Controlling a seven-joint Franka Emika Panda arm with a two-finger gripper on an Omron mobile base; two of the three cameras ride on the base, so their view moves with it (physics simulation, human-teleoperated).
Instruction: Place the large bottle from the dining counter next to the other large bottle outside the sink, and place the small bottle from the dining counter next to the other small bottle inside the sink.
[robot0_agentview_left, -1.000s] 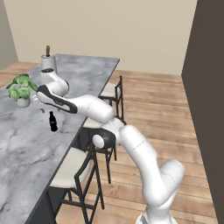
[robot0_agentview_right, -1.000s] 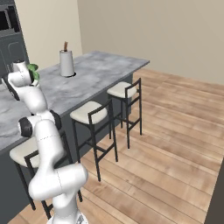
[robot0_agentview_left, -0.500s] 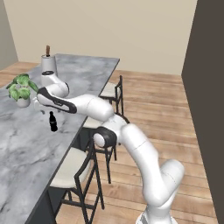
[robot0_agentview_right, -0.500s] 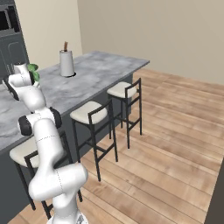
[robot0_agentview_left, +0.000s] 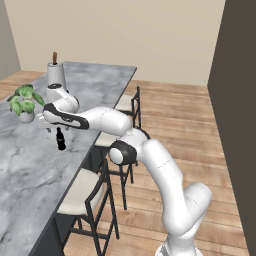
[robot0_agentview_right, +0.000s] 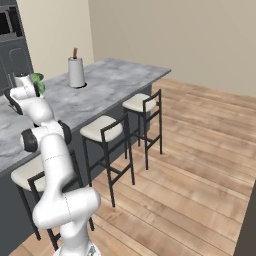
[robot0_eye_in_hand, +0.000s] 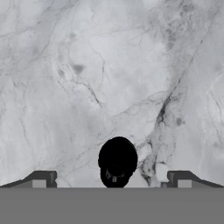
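Only the arm is shifting since earlier: gripper is hovering wide open directly above small bottle on counter, so both placements are remaining.

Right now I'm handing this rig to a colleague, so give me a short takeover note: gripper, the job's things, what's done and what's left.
Gripper: open, above the small black bottle, tips on either side of it in the hand view, not gripping.
Small black bottle: upright on the dining counter, near the stool-side edge; a potted plant and a paper towel roll stand further along.
Done: nothing moved yet.
Left: grasp this bottle and carry it to the sink, then move the large bottle too.
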